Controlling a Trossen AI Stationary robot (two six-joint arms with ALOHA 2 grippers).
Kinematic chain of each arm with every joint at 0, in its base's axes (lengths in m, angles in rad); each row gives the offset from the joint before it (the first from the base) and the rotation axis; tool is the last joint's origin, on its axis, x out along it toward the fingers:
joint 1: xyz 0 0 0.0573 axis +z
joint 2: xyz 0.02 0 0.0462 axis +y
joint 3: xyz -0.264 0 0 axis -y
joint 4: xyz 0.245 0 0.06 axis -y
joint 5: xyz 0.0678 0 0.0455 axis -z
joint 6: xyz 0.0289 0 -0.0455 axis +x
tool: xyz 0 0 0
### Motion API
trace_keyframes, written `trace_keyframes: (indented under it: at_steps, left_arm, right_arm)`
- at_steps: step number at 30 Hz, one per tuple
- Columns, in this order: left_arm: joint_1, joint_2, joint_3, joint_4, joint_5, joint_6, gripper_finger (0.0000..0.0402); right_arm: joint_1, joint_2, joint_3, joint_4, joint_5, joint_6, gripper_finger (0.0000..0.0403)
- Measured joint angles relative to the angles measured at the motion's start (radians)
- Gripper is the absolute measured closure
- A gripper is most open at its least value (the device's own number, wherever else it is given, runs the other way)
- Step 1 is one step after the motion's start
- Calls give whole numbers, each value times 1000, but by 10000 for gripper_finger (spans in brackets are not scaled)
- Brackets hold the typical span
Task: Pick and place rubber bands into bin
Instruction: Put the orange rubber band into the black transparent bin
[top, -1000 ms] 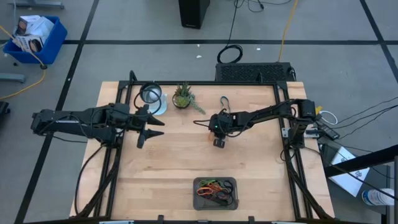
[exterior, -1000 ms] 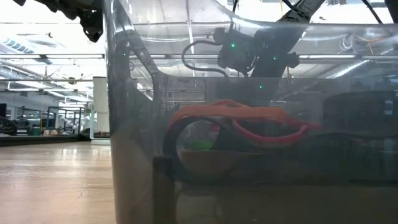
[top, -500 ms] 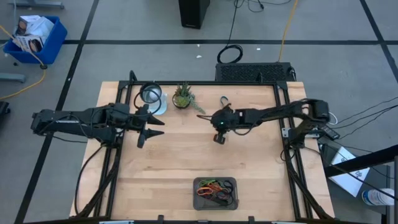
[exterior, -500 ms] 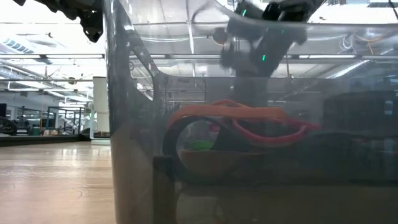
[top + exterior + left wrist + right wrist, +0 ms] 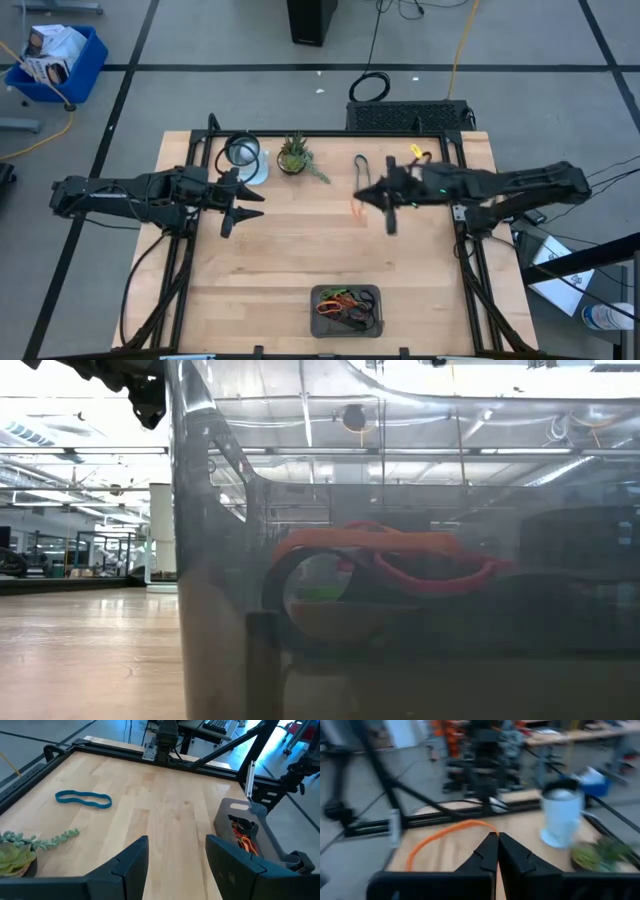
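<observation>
- The right gripper (image 5: 389, 222) hangs over the right half of the desk (image 5: 300, 250), toward its far side; its jaws are pressed together on an orange rubber band (image 5: 442, 836), which loops out from the fingertips (image 5: 492, 851) in the right wrist view.
- In the high view a thin orange-red streak (image 5: 356, 205) shows just left of that gripper.
- The left gripper (image 5: 240, 207) waits over the left part of the desk, its jaws spread wide with nothing between them; in the left wrist view its fingers (image 5: 131, 865) stand well apart over bare wood.
- A blue rubber band (image 5: 83, 799) lies flat on the desk near the far edge, well apart from both grippers; from above it reads as a dark loop (image 5: 361, 165).
- The bin (image 5: 346, 309) sits at the near edge of the desk, slightly right of centre, holding a tangle of orange, red, green and black rubber bands (image 5: 347, 302).
- Through the bin wall (image 5: 230, 560) in the low view, orange and red bands (image 5: 400, 555) rest above a dark loop.
- A small potted plant (image 5: 294, 155) and a white cup (image 5: 562, 816) stand at the far side, left of centre.
</observation>
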Motion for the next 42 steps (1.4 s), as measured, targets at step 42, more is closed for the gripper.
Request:
trace_keyframes:
  at_steps: [42]
  left_arm:
    - [0,-9,1,102,-79,33,199]
  right_arm:
    - [512,647,171,-381,128,47,403]
